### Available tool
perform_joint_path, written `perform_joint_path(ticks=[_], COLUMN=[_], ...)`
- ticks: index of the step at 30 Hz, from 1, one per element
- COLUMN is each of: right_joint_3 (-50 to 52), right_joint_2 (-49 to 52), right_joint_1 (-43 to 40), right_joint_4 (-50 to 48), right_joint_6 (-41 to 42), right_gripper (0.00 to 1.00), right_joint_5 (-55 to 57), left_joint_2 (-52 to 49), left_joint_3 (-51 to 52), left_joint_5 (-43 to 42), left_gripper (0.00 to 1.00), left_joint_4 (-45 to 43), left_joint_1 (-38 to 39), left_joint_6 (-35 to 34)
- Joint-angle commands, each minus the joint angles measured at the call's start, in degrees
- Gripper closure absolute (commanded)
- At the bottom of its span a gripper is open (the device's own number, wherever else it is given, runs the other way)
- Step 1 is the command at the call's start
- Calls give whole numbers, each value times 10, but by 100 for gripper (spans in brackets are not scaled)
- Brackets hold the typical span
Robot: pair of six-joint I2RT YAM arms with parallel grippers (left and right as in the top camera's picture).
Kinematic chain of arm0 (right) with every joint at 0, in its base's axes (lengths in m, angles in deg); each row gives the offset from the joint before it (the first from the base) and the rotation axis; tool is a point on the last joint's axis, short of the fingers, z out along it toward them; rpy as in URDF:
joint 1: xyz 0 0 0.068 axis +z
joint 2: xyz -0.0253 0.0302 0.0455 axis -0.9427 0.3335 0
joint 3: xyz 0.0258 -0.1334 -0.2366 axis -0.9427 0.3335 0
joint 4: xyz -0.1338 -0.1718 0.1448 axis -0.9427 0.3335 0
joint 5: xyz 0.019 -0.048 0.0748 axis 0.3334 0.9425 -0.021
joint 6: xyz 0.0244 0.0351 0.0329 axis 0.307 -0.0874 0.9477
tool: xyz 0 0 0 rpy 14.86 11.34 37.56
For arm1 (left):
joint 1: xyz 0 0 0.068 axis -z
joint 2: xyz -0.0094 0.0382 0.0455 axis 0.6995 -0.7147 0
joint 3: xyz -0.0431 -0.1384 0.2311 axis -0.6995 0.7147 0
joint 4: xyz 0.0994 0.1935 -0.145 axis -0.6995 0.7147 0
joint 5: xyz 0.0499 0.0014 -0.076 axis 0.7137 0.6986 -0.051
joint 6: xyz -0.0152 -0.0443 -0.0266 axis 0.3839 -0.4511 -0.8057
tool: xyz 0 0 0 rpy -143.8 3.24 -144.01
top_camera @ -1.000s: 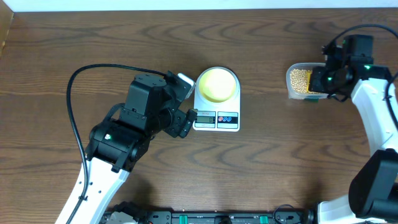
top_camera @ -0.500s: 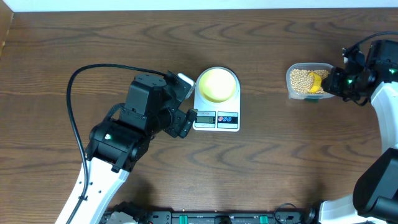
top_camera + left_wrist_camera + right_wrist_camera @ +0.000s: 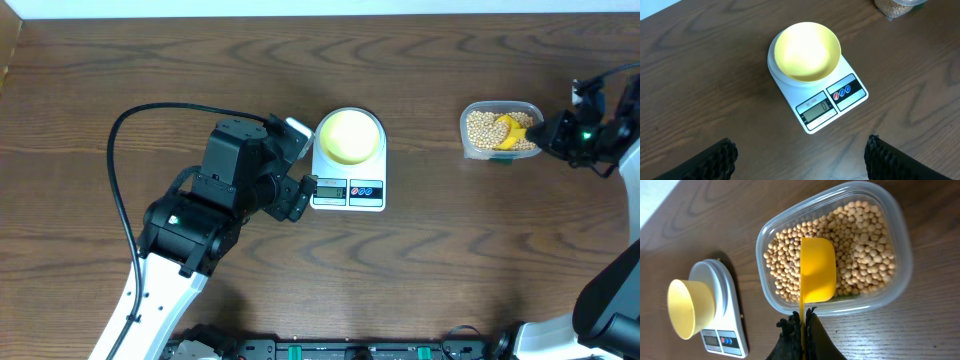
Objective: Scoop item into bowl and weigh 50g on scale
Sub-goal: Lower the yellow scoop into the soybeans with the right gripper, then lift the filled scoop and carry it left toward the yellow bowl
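Many small round beige beans (image 3: 860, 245) lay in the clear plastic tub (image 3: 903, 255), well apart from the pale yellow bowl (image 3: 807, 50) on the flat white scale (image 3: 840, 95), so your right gripper (image 3: 801, 324), pinched shut on the thin handle of the yellow plastic scoop (image 3: 817, 270), could have spilled some on the long carry, while your left gripper (image 3: 801, 160) stood wide open and empty.

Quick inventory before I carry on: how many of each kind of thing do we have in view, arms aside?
bowl: 1
scale: 1
scoop: 1
tub: 1
beans: too many to count, all in the tub
Total: 4 things, plus the beans
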State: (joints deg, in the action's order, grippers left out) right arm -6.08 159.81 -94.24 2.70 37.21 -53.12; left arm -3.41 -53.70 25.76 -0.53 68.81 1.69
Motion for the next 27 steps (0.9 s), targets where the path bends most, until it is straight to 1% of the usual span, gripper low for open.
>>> perform_joint_path(ticks=[1, 3, 7, 19, 27], right_joint_3=[3, 3, 3, 3, 3], right_joint_2=[-1, -1, -1, -1, -1], right_joint_1=[-19, -29, -48, -91, -120], right_joint_4=[4, 8, 8, 10, 24], right_joint_6=[-3, -3, -5, -5, -36], right_gripper=[99, 99, 99, 99, 99], right_joint_5=[-36, -43, -101, -180, -224], left_joint_2=[-2, -2, -2, -2, -2], left_joint_3=[0, 0, 0, 0, 0], left_joint_5=[-7, -7, -7, -7, -7], left_gripper=[17, 17, 17, 17, 16], left_joint_4=[2, 2, 2, 2, 2], left_joint_1=[-3, -3, -3, -3, -3], left_joint_6=[5, 5, 5, 5, 5])
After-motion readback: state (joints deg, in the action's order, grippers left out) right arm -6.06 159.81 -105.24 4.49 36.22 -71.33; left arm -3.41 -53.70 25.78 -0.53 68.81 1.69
